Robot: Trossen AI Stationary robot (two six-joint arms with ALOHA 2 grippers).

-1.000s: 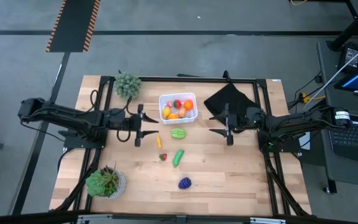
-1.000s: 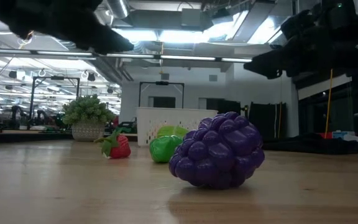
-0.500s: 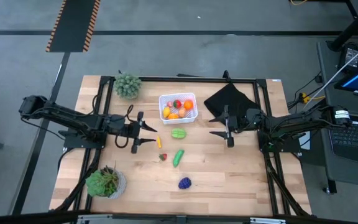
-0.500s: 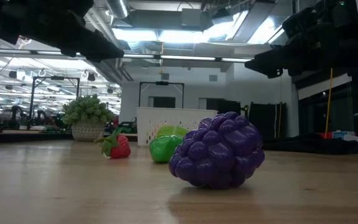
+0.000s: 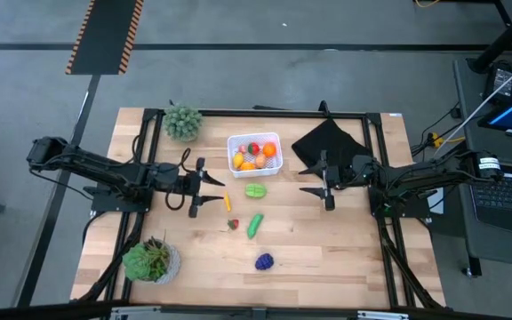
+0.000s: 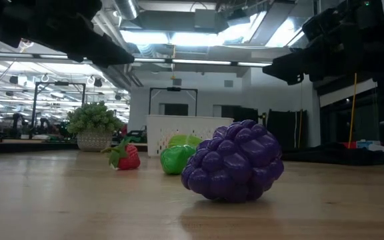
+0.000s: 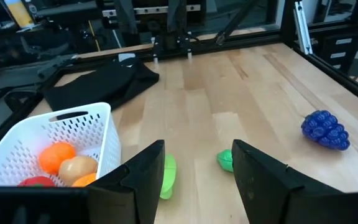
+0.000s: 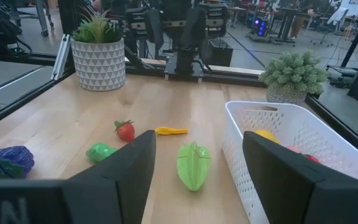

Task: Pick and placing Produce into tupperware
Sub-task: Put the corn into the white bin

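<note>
Since the earlier frame the left gripper (image 5: 201,187) has barely moved, jaws apart and empty like the waiting right gripper (image 5: 324,187), with several toy pieces already in the small white plastic tub (image 5: 254,154) at upper centre and five left on the wooden table (image 5: 345,249) below it.

Wooden table (image 5: 327,244), white tub (image 5: 253,155), loose toy produce (image 5: 255,225), two potted plants (image 5: 152,260), black cloth (image 5: 327,142)

A robotics lab: wooden table (image 5: 327,240) in a black frame, rows of workbenches (image 6: 19,137) under strip-lit ceiling.
</note>
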